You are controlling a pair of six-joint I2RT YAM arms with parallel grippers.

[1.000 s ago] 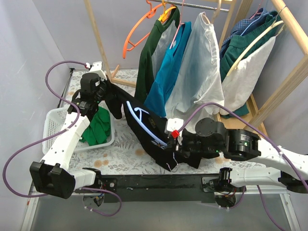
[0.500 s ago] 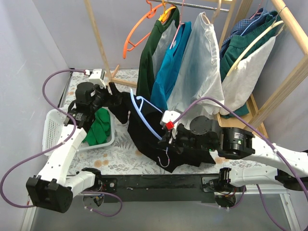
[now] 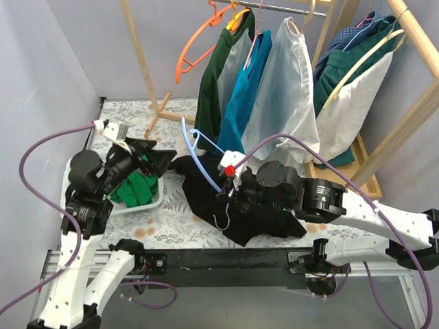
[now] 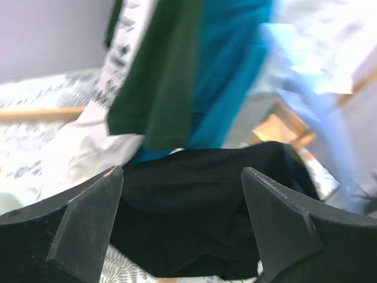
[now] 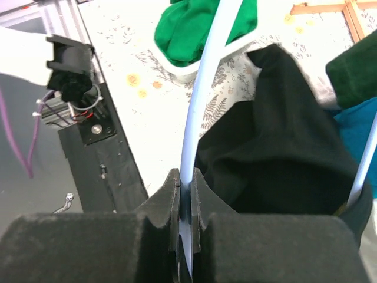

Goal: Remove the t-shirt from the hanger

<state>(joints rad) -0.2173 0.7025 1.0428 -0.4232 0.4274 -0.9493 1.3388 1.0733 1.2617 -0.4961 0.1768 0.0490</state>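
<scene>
The black t-shirt lies crumpled on the patterned table, in front of the hanging clothes. A light-blue hanger rises out of its upper left edge. My right gripper is shut on the hanger's thin bar, with the black t-shirt bunched right beside the jaws. How much of the hanger is still inside the shirt I cannot tell. My left gripper hangs open to the left of the shirt, above the basket. Between its fingers there is nothing, and the black t-shirt lies beyond them.
A white basket holding green cloth sits at the left. Dark green, teal and white garments hang on the wooden rack behind, beside an empty orange hanger. The black rail runs along the near table edge.
My left gripper has opened, let go of the black t-shirt and drawn back left over the basket. The shirt has sunk to the table. My right gripper has carried the hanger leftward.
</scene>
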